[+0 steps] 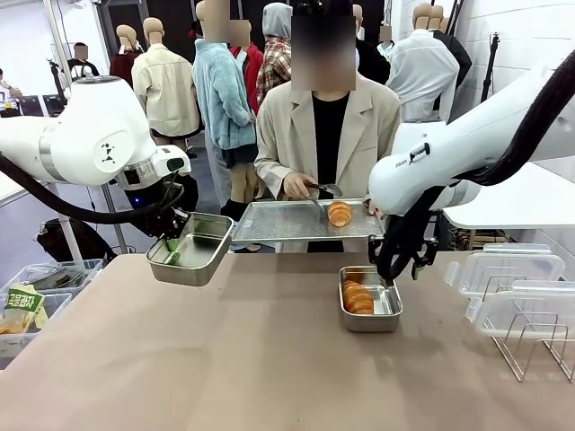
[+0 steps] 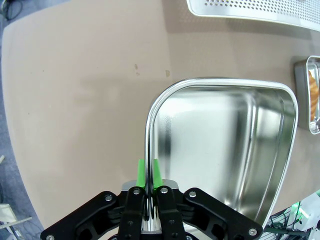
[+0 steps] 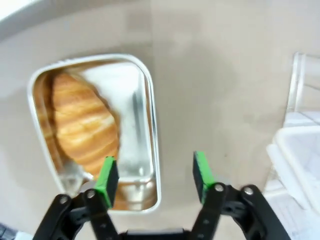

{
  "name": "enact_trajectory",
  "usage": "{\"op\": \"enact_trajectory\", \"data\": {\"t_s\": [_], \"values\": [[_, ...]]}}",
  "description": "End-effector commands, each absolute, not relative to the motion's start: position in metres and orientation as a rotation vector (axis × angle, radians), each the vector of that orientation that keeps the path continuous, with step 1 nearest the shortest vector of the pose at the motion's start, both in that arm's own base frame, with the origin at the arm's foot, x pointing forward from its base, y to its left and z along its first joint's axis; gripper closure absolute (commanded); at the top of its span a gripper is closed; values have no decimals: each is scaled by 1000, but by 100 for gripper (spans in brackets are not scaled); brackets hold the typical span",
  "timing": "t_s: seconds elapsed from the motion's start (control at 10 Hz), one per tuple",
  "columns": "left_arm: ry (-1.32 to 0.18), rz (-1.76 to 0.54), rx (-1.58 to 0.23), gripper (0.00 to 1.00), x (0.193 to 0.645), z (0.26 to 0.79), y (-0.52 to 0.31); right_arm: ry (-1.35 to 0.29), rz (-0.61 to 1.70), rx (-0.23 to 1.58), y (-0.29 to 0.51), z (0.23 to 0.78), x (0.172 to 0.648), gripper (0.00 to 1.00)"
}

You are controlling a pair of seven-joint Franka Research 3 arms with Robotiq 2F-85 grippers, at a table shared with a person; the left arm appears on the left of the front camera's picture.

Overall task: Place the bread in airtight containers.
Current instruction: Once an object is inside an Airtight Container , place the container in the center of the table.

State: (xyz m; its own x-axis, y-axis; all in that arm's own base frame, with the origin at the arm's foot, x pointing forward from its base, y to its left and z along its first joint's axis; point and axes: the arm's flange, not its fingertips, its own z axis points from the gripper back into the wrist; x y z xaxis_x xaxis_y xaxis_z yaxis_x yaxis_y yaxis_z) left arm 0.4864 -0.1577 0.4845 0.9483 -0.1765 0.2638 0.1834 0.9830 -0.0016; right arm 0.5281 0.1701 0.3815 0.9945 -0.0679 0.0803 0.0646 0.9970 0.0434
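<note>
The left pincer (image 1: 172,251) (image 2: 148,175) is clamping narrowly on the rim of the empty container (image 1: 190,250) (image 2: 220,150), one green pad sitting inside the wall and one outside. It is holding that steel pan over the far left part of the table (image 1: 225,359). The pan is tilting a little in the front view. Its base is clear of the table.

The right pincer (image 1: 388,278) (image 3: 152,172) is standing wide and holding nothing. It is hanging over the near end of the filled container (image 1: 370,328) (image 3: 150,100), with one finger above the pan's inside and the other above bare table beside the wall. In the front view one green fingertip is showing clear of the arm's dark wrist.

One roll of bread (image 1: 358,298) (image 3: 85,125) is lying inside this container. The right wrist picture is blurring, so the crust's ridges are showing only as soft bands. The left wrist view is cutting the same container (image 2: 300,95) off at the picture's edge.

Another roll (image 1: 340,214) is sitting on the perforated tray (image 1: 278,222) (image 2: 250,10). The person's hand (image 1: 296,187) is holding tongs (image 1: 325,189) just above it. The tray's far right corner is showing by the person's other hand.

Clear lids (image 1: 512,269) are resting on a wire rack (image 1: 530,346) at the right, partly cut off by the frame.
</note>
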Motion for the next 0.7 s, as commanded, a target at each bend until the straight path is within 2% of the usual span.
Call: {"op": "enact_trajectory", "data": {"t_s": [0.0,0.5,0.6], "values": [[-280,-190,-13,100,485,488,-156,-136,-54,21,163,398,513,0],[-280,-190,-13,100,485,488,-156,-189,36,19,149,456,495,0],[-280,-190,-13,100,485,488,-156,-177,-25,31,159,446,506,0]]}}
